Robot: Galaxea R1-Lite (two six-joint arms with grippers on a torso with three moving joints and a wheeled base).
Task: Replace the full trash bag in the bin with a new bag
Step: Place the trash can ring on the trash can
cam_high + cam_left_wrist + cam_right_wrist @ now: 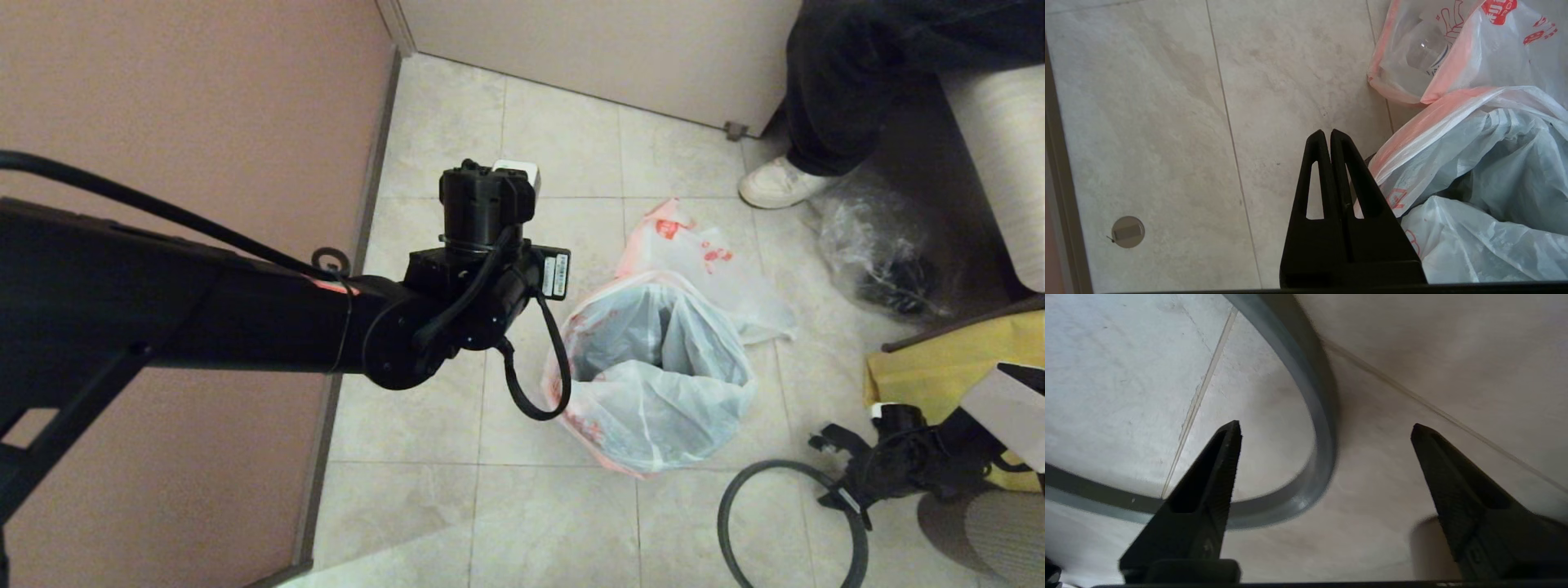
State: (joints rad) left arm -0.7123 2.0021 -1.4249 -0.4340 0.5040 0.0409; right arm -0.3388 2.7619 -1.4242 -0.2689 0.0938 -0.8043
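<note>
The new bag, thin white with a pink border, is draped open over the bin, of which only a dark sliver shows. Behind it on the floor lies the full trash bag, white with red marks. My left gripper is shut and empty, hanging above the floor just beside the new bag's pink edge. The bin's dark grey hoop lies flat on the floor to the front right. My right gripper hovers open at the hoop's edge, holding nothing.
A clear bag with dark contents lies at the back right by a person's white shoe. A yellow bag sits at the right. A wall runs along the left, with a round floor drain near it.
</note>
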